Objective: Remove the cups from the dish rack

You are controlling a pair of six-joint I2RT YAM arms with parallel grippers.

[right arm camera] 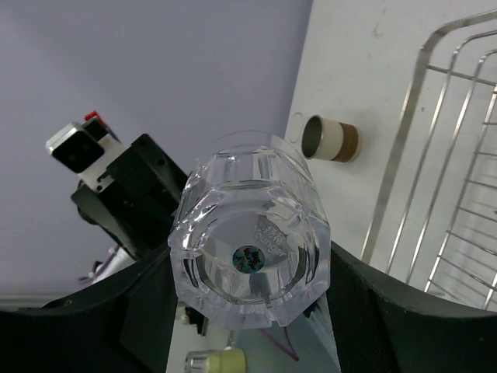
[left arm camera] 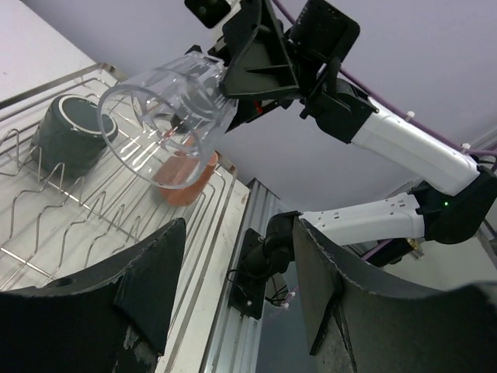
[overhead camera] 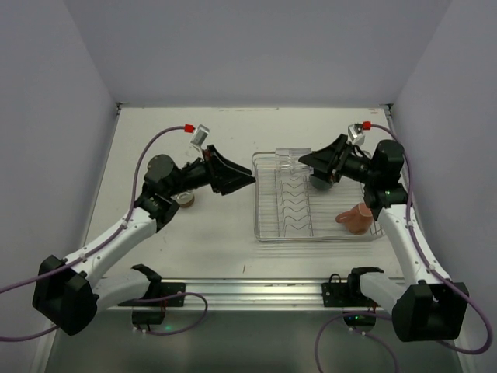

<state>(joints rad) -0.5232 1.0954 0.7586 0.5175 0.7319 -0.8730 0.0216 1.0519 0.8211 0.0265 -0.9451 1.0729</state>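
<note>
Right tool around clear tumbler

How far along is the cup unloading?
Done: the cream cup with brown band sits on the table left of the silver wire dish rack. In hand: the right gripper holds a clear tumbler above the rack; the left gripper is open. Left: the dark grey mug and salmon-pink cup are inside.

The white table carried the wire rack right of centre. A cream cup with a brown band sat on the bare top, left of the rack and apart from it. A metal rail ran along the near edge.
</note>
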